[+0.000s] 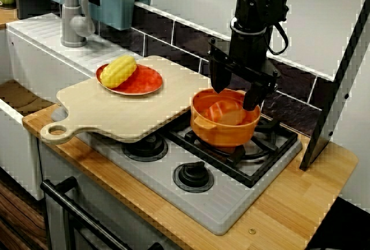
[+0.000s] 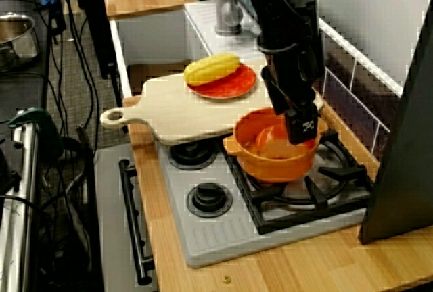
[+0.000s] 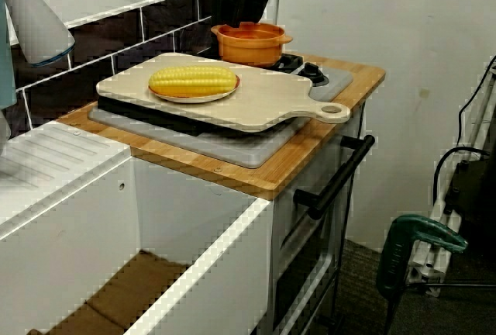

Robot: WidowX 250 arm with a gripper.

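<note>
Counter edge: the wooden counter (image 1: 300,203) fronts the stove (image 1: 231,201). A dark slanted panel (image 1: 338,82) cuts off its right end.
Board: the cutting board (image 1: 133,114) rests over the left burners, and its handle reaches past the stove toward the counter's front corner. It sits raised, so in my judgement a knock on the handle could swing or tip it.
Plate and corn: the red plate (image 1: 147,83) sits on the board's far part with the yellow corn (image 1: 118,70) lying loose on it. The corn is rounded and would likely roll off if the board shifts.
Pot: the orange pot (image 1: 222,131) stands on the rear right grate. Its left side is just beside or touching the board's edge; I cannot tell which.
Pot contents: a pale orange-red piece (image 1: 224,113) lies inside, and I cannot make out what it is.
Gripper: the gripper (image 1: 235,96) hangs over the pot with its jaws spread apart, holding nothing. The fingertips are level with the rim, but contact cannot be confirmed.
Risk: a finger catching the rim could drag or tilt the pot on the grate, or push it against the board.
Hidden: the gripper hides the pot's far rim. In the view from the sink side, the pot hides the fingertips.
</note>
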